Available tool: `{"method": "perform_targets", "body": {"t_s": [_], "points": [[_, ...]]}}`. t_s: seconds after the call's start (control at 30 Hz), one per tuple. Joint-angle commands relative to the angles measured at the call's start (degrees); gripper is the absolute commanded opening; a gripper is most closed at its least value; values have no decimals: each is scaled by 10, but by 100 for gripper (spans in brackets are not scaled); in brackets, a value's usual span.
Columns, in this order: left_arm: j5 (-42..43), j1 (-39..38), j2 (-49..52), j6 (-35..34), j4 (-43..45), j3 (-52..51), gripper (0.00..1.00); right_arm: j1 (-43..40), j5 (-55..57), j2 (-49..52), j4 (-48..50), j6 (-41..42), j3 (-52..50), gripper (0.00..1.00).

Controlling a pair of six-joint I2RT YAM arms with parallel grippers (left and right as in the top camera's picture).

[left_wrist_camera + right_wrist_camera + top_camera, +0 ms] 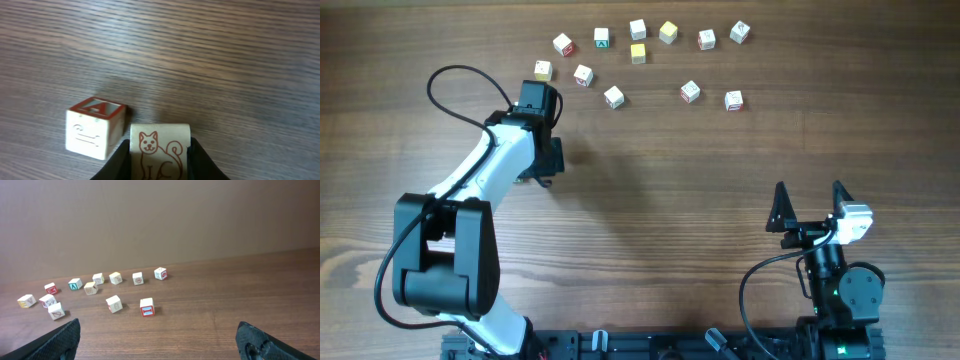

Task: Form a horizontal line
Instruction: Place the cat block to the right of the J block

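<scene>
Item 1, left hand (pixel 160 167): mid-left of the bench (pixel 670 200), closed on a cat-marked cube (pixel 160 142), one finger on each side so the cube can go down square

Item 2, letter-A cube (pixel 95 125): on the bench just left of the held cube in the wrist view; whether they touch cannot be told. It looks like the neighbour the held cube is being aligned with

Item 3, horizontal line: not yet formed. That pair looks like its start, hidden under the arm from overhead

Item 4, loose cubes: about a dozen in a ragged arc across the far side, from the leftmost cube (pixel 542 70) to the rightmost cube (pixel 740 32), all apart

Item 5, right hand (pixel 809 195): near right, fingers spread wide, holding nothing, apparently parked clear of the work
</scene>
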Motion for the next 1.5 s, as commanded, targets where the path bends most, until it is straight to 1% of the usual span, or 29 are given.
{"method": "perform_targets", "body": {"t_s": [0.0, 0.17, 0.63, 1.07, 1.37, 1.47], "points": [[17, 3, 5, 20, 0, -5, 8, -3, -8, -3, 1, -10, 0, 100], [16, 3, 5, 21, -5, -5, 14, -3, -8, -3, 1, -10, 0, 100], [15, 9, 5, 20, 6, -23, 16, -3, -8, -3, 1, -10, 0, 100], [15, 9, 5, 21, 24, -27, 26, -3, -8, -3, 1, -10, 0, 100], [15, 9, 5, 21, 36, -27, 28, -3, -8, -3, 1, -10, 0, 100], [15, 9, 5, 21, 35, -27, 30, -3, -8, -3, 1, -10, 0, 100]]}}
